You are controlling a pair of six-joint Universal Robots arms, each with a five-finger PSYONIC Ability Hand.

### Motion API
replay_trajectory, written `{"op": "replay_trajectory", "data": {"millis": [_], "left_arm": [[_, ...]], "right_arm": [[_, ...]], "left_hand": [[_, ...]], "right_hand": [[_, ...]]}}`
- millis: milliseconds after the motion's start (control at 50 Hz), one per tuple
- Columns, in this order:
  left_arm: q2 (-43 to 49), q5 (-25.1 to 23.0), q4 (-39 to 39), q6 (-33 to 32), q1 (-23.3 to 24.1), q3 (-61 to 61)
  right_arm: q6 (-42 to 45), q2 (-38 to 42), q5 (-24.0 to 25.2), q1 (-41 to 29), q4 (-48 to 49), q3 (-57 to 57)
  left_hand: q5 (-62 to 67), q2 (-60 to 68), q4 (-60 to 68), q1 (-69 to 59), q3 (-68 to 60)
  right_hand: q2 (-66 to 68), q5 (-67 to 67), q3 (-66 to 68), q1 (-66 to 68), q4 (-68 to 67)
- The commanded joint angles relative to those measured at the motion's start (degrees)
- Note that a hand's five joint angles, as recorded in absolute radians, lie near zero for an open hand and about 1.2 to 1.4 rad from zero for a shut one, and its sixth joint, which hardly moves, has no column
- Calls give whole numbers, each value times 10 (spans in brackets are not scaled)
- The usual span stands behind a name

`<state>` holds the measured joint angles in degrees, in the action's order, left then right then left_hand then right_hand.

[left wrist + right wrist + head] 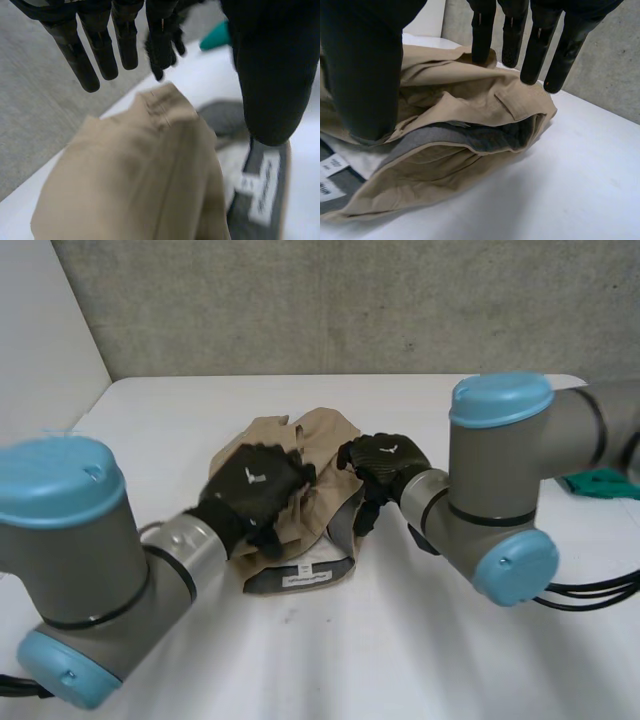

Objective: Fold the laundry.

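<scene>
Head view: a crumpled tan cotton garment (325, 440) with a grey-lined waistband lies bunched near the middle of the white table (420, 660), waistband toward the robot. The left hand (255, 480) sits over its left half and the right hand (385, 462) at its right edge, probably bracketing the heap to spread it before any fold.

Left wrist view: the left hand's fingers (100, 47) are straight and spread above the garment (135, 175), gripping nothing (a white label (262, 187) lies beside the thumb).

Right wrist view: the right hand (365, 70) is likewise relaxed and holds nothing. Its fingers reach straight over the garment's (460, 105) far edge and its thumb is down by the grey lining (445, 137).
</scene>
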<state>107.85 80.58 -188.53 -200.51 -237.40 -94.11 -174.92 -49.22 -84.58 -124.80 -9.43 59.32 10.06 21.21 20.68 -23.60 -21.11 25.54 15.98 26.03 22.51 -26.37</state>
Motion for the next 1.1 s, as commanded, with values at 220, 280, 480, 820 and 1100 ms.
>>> {"op": "replay_trajectory", "data": {"millis": [220,280,480,820,1100], "left_arm": [[101,23,-62,-92,-18,36],[108,46,-77,-89,-25,48],[115,80,-133,-84,-45,71],[-103,132,-104,87,-137,89],[-128,118,-53,158,-148,72]], "right_arm": [[42,136,-1,-6,32,-135],[42,152,0,-7,32,-155],[37,178,-1,-18,32,-206],[135,-109,53,57,-53,-95],[116,-225,93,82,-75,75]], "left_hand": [[118,107,112,-83,-108],[256,245,250,-221,-246],[599,588,593,-564,-589],[599,588,593,-564,-589],[599,588,593,-564,-589]], "right_hand": [[143,139,138,173,-135],[155,151,150,185,-147],[545,540,540,575,-536],[545,540,540,575,-536],[26,21,21,56,-17]]}}
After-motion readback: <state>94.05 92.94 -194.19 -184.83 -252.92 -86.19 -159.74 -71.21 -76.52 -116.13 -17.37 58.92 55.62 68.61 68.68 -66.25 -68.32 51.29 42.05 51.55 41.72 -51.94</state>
